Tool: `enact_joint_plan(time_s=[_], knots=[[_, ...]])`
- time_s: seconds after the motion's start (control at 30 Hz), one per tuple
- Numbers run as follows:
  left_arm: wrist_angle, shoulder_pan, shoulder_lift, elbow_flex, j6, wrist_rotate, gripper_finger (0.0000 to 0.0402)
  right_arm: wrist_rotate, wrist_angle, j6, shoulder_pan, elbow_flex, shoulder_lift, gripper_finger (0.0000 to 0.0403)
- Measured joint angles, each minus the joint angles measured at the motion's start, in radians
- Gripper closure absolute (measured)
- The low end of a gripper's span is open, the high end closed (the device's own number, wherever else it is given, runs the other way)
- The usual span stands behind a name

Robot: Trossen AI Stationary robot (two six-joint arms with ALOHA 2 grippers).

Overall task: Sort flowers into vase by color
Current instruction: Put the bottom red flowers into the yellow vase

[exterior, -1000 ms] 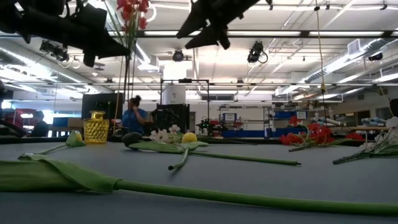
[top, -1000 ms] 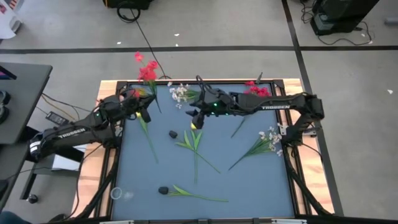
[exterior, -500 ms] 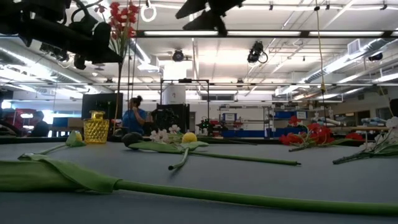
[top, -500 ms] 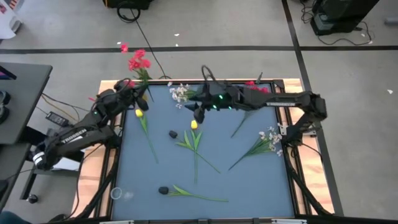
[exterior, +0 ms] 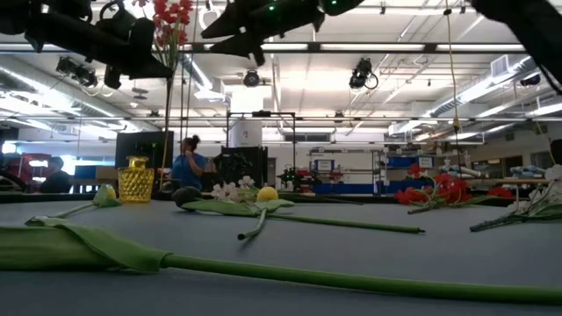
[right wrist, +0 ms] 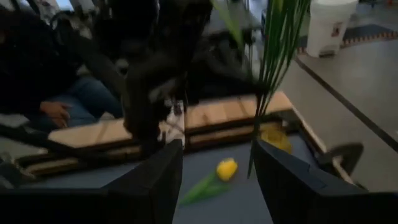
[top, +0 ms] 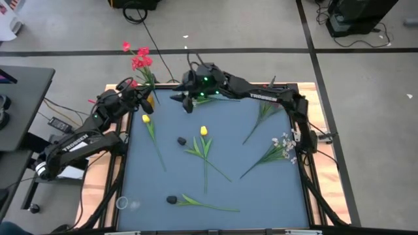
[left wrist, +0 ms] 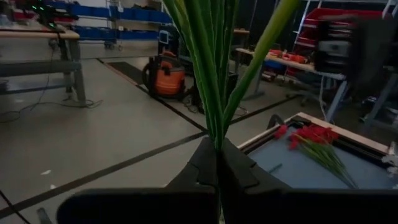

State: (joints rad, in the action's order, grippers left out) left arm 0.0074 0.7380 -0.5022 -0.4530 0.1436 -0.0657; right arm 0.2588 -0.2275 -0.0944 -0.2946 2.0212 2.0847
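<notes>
1. Left gripper (top: pixel 145 98) raised over the table's far left corner, fingers pressed together on the green stems of a red flower bunch (top: pixel 137 57); red blossoms upright above it, out past the table's far edge in the high view.
2. In the left wrist view, stems (left wrist: pixel 211 68) rising straight from between the pinching fingers (left wrist: pixel 205 165).
3. Right gripper (top: pixel 185 98) reached across to the far edge, just beside the left gripper, fingers spread, nothing between them in the right wrist view.
4. Yellow vase (exterior: pixel 135 180) at the table's far left in the low view.
5. Yellow tulip (top: pixel 145 119) flat near the left edge, just below the left gripper.
6. Second yellow tulip (top: pixel 203 131) flat at the table's middle, stem running toward the near edge.
7. Another red flower bunch (left wrist: pixel 309 134) lying on the table, seen beyond the left gripper in the left wrist view.
8. White blossom spray (top: pixel 283 143) flat near the right edge.
9. Person (exterior: pixel 188 162) in blue seated in the room beyond the table.
</notes>
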Motion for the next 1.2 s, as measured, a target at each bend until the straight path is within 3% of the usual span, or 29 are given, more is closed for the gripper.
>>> enact_joint_plan(time_s=[0.43, 0.87, 1.2], knots=[[-0.063, 0.0, 0.022, 0.0, -0.013, 0.02, 0.0401, 0.015, -0.002, -0.018, -0.025, 0.336, 0.253, 0.0197], [-0.113, 0.001, 0.054, 0.0, -0.024, 0.023, 0.0401, 0.023, 0.166, -0.021, -0.05, 0.317, 0.315, 0.0197], [-0.119, 0.005, 0.067, 0.0, -0.024, 0.022, 0.0401, 0.042, 0.168, -0.026, -0.07, 0.316, 0.322, 0.0197]])
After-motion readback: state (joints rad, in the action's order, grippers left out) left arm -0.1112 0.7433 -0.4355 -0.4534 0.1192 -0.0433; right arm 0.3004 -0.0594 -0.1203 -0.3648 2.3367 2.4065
